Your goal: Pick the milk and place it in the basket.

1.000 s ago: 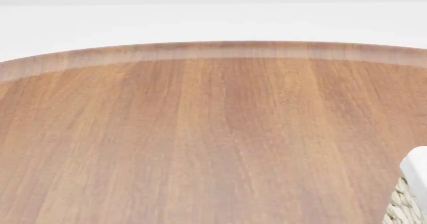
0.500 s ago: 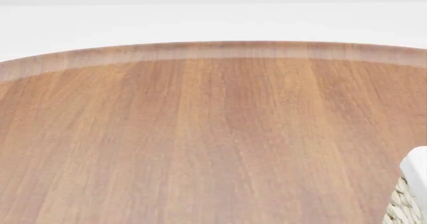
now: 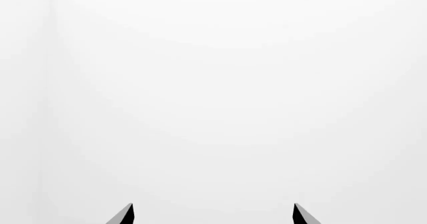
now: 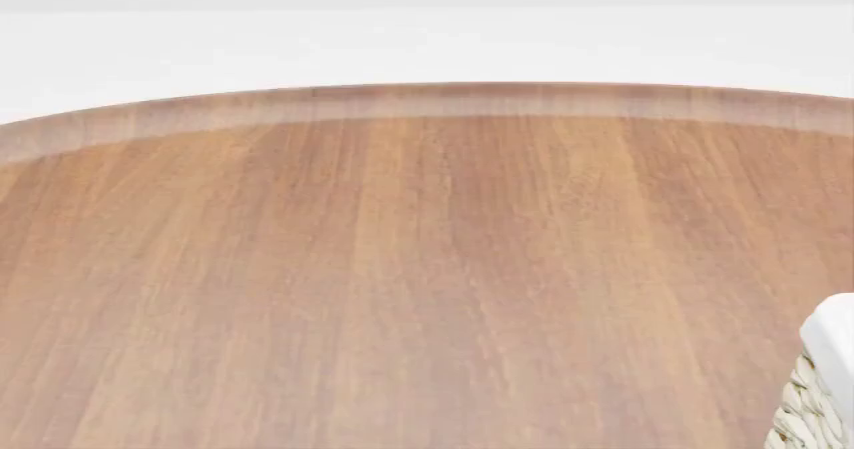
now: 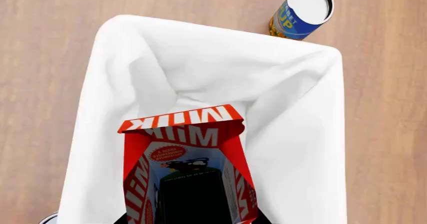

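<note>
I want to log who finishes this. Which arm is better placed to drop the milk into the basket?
Right. Its gripper holds the milk directly above the basket; the left gripper is empty, facing blank white.

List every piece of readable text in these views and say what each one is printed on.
"MILK": on the red top ridge of the milk, seen upside down; repeated on the red panel below and along its red sides.
Small red oval label on the milk's front: too small to read.
"UP": partial letters on the blue and yellow can beside the basket; the rest is cut off.
Head and left wrist views: no text.
</note>
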{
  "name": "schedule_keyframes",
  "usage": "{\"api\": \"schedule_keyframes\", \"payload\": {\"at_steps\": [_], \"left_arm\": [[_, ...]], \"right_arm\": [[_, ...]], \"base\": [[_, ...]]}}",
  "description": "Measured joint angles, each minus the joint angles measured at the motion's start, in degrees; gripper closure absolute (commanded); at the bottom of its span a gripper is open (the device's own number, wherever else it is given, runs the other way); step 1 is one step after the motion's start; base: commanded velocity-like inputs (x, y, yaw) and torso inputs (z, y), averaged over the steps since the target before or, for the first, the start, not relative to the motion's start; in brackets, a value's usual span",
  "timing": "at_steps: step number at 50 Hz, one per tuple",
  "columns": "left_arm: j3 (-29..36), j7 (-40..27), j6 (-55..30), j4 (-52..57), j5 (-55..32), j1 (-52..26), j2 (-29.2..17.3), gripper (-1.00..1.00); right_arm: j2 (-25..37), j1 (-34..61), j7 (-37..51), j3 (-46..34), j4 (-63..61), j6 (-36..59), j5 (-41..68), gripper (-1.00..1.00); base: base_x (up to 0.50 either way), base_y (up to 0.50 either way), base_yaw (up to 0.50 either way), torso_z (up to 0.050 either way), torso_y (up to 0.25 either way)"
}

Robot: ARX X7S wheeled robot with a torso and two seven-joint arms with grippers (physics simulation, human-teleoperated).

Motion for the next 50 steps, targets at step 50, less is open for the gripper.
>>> {"api": "schedule_keyframes", "payload": {"at_steps": [50], "left_arm": [[1.02, 0.29, 1.65, 0.49, 1.32, 0.63, -0.79, -1.00]], "right_arm": [[-1.13, 2.76, 5.74, 1.20, 5.78, -3.48, 0.21, 1.00]], "base": [[0.00, 0.00, 0.00, 0.000, -0.068]]}}
